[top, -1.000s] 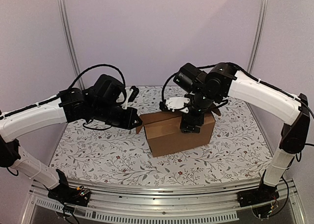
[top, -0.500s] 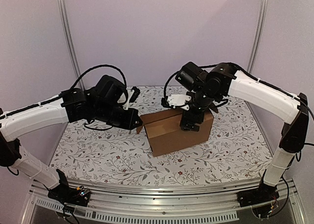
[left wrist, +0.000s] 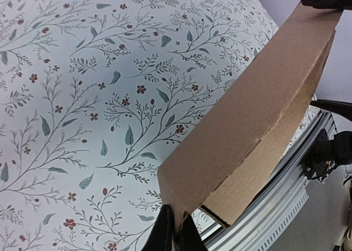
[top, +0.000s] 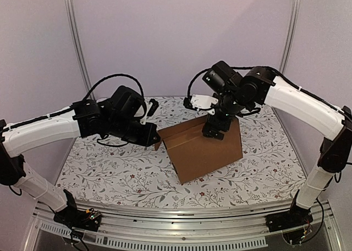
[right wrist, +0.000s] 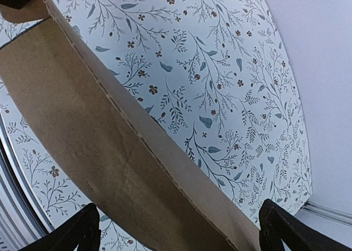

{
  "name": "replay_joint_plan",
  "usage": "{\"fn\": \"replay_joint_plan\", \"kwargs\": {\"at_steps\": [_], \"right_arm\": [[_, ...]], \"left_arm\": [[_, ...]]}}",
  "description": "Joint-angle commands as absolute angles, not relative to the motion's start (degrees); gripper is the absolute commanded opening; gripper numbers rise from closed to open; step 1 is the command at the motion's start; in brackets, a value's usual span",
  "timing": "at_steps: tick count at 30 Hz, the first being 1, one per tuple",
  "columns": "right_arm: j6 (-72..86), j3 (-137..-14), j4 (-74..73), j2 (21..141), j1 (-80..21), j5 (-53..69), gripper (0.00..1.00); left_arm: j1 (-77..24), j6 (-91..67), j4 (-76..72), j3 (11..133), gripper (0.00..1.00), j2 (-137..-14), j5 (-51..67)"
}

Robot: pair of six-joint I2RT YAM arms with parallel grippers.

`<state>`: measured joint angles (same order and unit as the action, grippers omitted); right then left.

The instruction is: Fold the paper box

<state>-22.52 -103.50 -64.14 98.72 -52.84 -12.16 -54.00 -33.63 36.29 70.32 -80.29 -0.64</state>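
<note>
Left arm: I see the white and black left robot arm (top: 44, 131) reaching in from the left, low over the white tablecloth printed with leafy sprigs (top: 110, 174).
Left claw: the black two-finger left gripper (top: 153, 137) is at the carton's left corner. In its wrist view, the fingertips (left wrist: 165, 232) are pressed together on the corner edge of the cardboard.
Carton: the plain brown cardboard paper box (top: 206, 152) is at mid-table between the two arms, with its broad front panel facing me. Its left end is in the left claw.
Right claw: the black two-finger right gripper (top: 215, 131) is on the carton's top edge. Its fingers (right wrist: 74, 234) are spread wide apart, with a cardboard panel (right wrist: 99, 130) running between them.
Right arm: the white and black right robot arm (top: 300, 100) arches over from the right.
</note>
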Motion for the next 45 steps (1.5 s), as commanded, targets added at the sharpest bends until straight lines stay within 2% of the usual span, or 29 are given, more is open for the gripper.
{"fn": "replay_joint_plan", "kwargs": {"at_steps": [1, 19, 31, 37, 39, 45], "right_arm": [[-19.5, -105.4, -57.0, 95.6, -51.8, -16.4, 0.99], [-15.8, -101.4, -53.1, 90.0, -51.3, -22.8, 0.99], [-4.1, -85.5, -48.9, 77.0, -51.1, -22.8, 0.99], [4.2, -74.9, -40.9, 76.1, -50.8, -21.4, 0.98], [6.3, -71.5, -37.1, 76.5, -49.8, -21.4, 0.96], [9.8, -69.1, -32.7, 79.7, -46.8, -20.1, 0.73]], "left_arm": [[-55.5, -33.0, 36.7, 71.0, 0.04, -81.2, 2.6], [-55.4, -32.8, 36.8, 71.5, 0.04, -82.2, 2.4], [-55.4, -32.5, 36.5, 73.5, 0.04, -84.8, 3.3], [-55.4, -32.0, 36.5, 74.8, 0.03, -86.0, 3.7], [-55.4, -31.9, 36.5, 75.2, 0.04, -86.3, 3.9], [-55.5, -31.4, 37.4, 76.6, 0.03, -87.3, 3.9]]}}
